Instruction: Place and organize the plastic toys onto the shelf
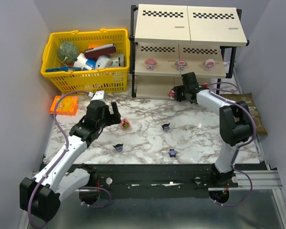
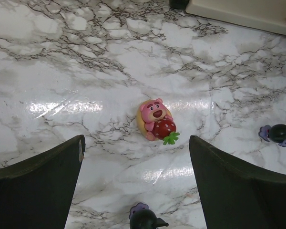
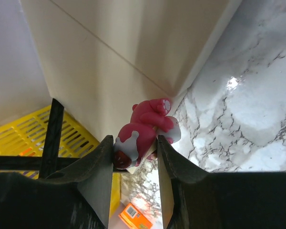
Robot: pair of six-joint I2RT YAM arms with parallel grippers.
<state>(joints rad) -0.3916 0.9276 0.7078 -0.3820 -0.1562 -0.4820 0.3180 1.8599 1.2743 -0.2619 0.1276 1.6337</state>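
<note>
Only the top view shows the whole shelf point(image 1: 188, 24): beige smooth boards with checkered strips, on thin black posts. Three pink-and-white toys point(image 1: 181, 63) stand in a row on its middle board. Three dark purple toys point(image 1: 166, 127) with pointed ears stand apart from each other on the glossy marble-pattern tabletop point(image 1: 200, 129). A yellow basket point(image 1: 86, 82) of plastic mesh stands to the left of the shelf.

In this view the right tool point(image 1: 175, 94) is at the foot of the shelf, but what it carries is very small here. The right wrist view makes it clear: the right tool point(image 3: 133, 143) is narrow and its two dark fingers hold a red-pink toy point(image 3: 143, 126), round and shiny with white patches, just in front of a beige board.

The left tool point(image 1: 113, 110) hangs over the tabletop with its fingers wide apart and holds nothing. Its wrist view gives the detail which the top view does not: between the fingers lies a pink bear toy point(image 2: 157, 125) on its back, with a red strawberry body and a small green leaf.
</note>
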